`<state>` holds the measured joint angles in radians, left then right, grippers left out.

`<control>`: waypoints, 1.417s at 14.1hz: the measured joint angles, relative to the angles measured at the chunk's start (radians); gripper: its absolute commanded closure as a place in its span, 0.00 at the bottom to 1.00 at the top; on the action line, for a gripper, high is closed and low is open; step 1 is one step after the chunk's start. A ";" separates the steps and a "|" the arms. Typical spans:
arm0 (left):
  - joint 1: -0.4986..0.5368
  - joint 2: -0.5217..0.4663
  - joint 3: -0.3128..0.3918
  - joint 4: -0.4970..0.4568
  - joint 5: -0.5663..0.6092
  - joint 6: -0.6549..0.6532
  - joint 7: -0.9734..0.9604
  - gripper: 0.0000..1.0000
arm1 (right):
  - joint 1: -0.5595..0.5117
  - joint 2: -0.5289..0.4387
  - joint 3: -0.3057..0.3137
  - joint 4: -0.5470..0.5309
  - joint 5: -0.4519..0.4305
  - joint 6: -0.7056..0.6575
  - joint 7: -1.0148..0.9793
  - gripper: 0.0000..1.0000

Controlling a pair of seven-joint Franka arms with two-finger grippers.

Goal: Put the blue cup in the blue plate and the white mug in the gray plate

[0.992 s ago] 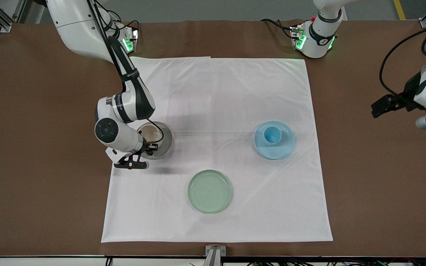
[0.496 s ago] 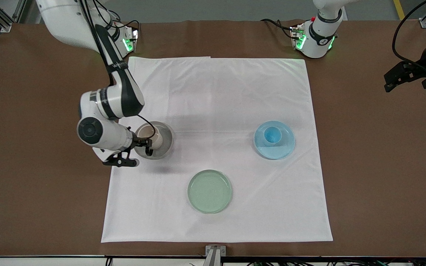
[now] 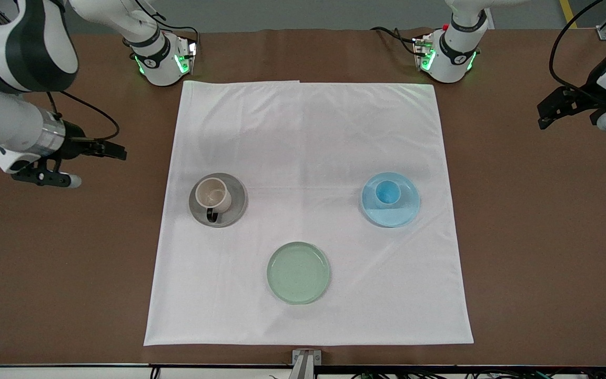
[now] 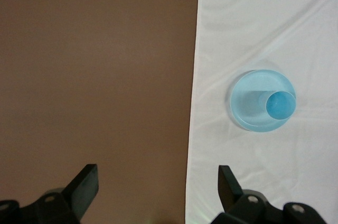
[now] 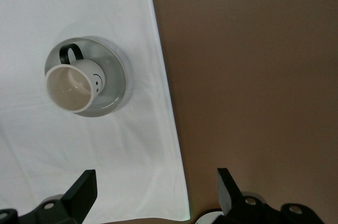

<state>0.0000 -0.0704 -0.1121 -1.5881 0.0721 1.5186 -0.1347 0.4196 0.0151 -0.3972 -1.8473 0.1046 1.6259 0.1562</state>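
Brown table (image 3: 545, 252), white mug (image 3: 213, 195) in gray plate (image 3: 232, 210), grippers raised

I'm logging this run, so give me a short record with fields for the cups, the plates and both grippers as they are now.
white mug: upright on the gray plate, dark handle toward the front camera
blue cup: upright on the blue plate
green plate: nothing on it, nearest the front camera
white cloth: under all three plates
right gripper: open, holding nothing, over bare table at the right arm's end
left gripper: open, holding nothing, over bare table at the left arm's end
task state: both cups look placed
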 measured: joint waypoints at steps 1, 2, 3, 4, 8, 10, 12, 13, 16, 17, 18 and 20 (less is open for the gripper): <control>-0.001 0.000 0.001 -0.001 -0.006 0.000 0.000 0.00 | -0.030 -0.015 -0.001 -0.021 -0.003 0.007 -0.038 0.00; -0.001 0.000 0.002 -0.006 -0.010 0.000 0.000 0.00 | -0.061 -0.021 -0.002 -0.032 -0.005 0.013 -0.081 0.00; -0.001 0.000 0.003 -0.012 -0.012 0.002 0.000 0.00 | -0.092 -0.022 -0.003 -0.034 -0.005 0.019 -0.127 0.00; -0.001 0.002 0.003 -0.017 -0.013 0.004 0.000 0.00 | -0.118 -0.022 -0.003 -0.031 -0.007 0.033 -0.168 0.00; -0.004 0.012 0.003 -0.022 -0.014 0.038 0.000 0.00 | -0.137 -0.024 0.002 0.082 -0.047 0.058 -0.202 0.00; -0.003 0.023 0.004 -0.024 -0.014 0.046 0.000 0.00 | -0.133 -0.024 0.011 0.167 -0.051 0.030 -0.202 0.00; -0.005 0.028 0.004 -0.024 -0.014 0.053 0.000 0.00 | -0.132 -0.017 0.014 0.246 -0.052 -0.014 -0.202 0.00; -0.007 0.028 0.004 -0.024 -0.014 0.059 0.000 0.00 | -0.132 -0.010 0.015 0.276 -0.052 -0.032 -0.202 0.00; -0.014 0.029 0.003 -0.024 -0.014 0.083 0.001 0.00 | -0.132 0.022 0.017 0.322 -0.051 -0.042 -0.187 0.00; -0.014 0.029 0.003 -0.024 -0.015 0.087 0.002 0.00 | -0.132 0.029 0.018 0.328 -0.046 -0.042 -0.177 0.00; -0.014 0.029 0.003 -0.024 -0.020 0.087 0.002 0.00 | -0.132 0.035 0.018 0.335 -0.040 -0.042 -0.169 0.00; -0.014 0.028 -0.010 -0.024 -0.030 0.083 0.003 0.00 | -0.132 0.039 0.019 0.343 -0.031 -0.042 -0.165 0.00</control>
<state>-0.0144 -0.0420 -0.1226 -1.6117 0.0420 1.6019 -0.1315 0.2878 0.0543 -0.3785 -1.5038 0.0732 1.5837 -0.0089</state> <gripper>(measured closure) 0.000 0.000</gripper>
